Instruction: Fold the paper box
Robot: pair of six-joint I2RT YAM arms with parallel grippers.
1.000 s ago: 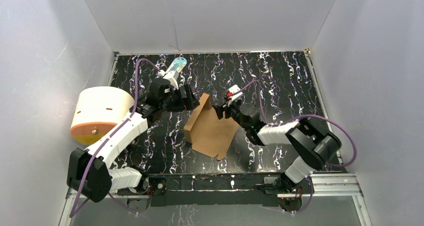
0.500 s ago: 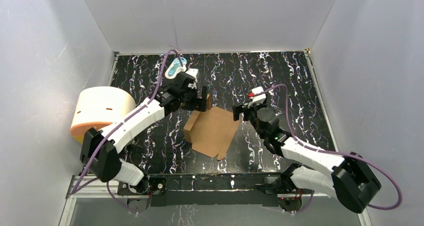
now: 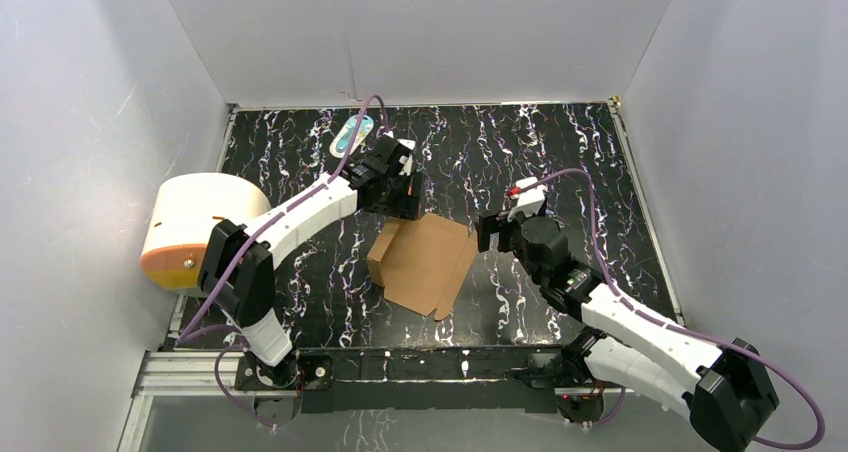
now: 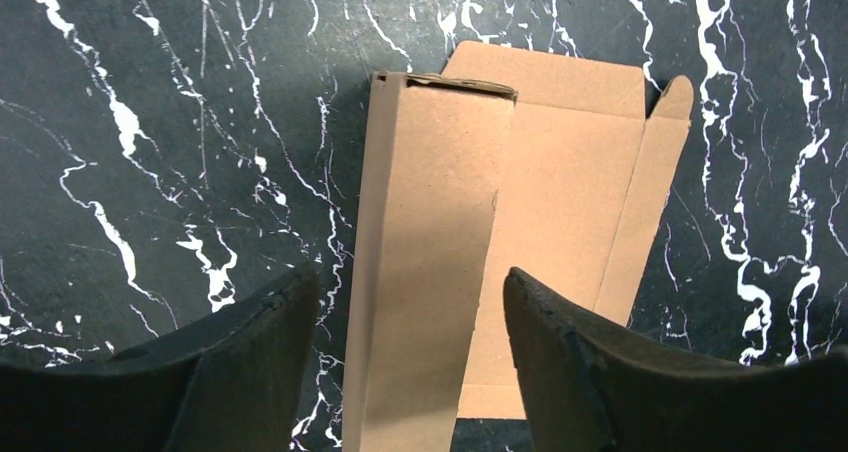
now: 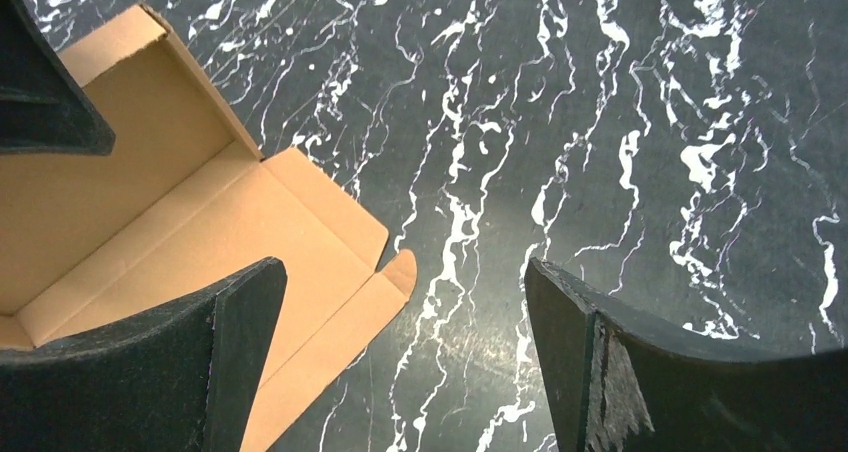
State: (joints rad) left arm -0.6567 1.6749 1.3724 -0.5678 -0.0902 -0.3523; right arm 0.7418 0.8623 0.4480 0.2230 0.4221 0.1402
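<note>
Paper box [image 3: 425, 262] on the black, white-veined desk [image 3: 600, 142], near the middle, between the two arms. Plain brown cardboard, only partly folded: one long side panel turned up along the left edge, the rest lying flat and open. Narrow flap and a small rounded tab along the right edge. From the left wrist, a tall raised strip of cardboard with the flat sheet just beside it on the right.

Left arm [image 3: 300, 212] stretched out over the desk. Left jaws at the far end of the box, pointed down and open by a fair gap. Fingers [image 4: 240, 372] on either side of the raised strip, one over bare desk, the other over the flat sheet. Nothing clamped between them. Cannot tell whether either finger touches the cardboard.

Right arm [image 3: 640, 322] reaching in from the near right corner. Right jaws just beside the far right corner of the box, spread wide, holding nothing. From the right wrist, one finger [image 5: 150, 362] over the open inside of the box and the other over bare desk, apart from the cardboard. Flap and rounded tab in plain sight between the two.

White-and-orange cylinder [image 3: 195, 227] at the left edge of the desk, against the wall, well apart from the box. Small teal-and-white packet [image 3: 352, 134] near the far left of the desk, just behind the left arm. Plain white walls [image 3: 420, 32] on three sides.
</note>
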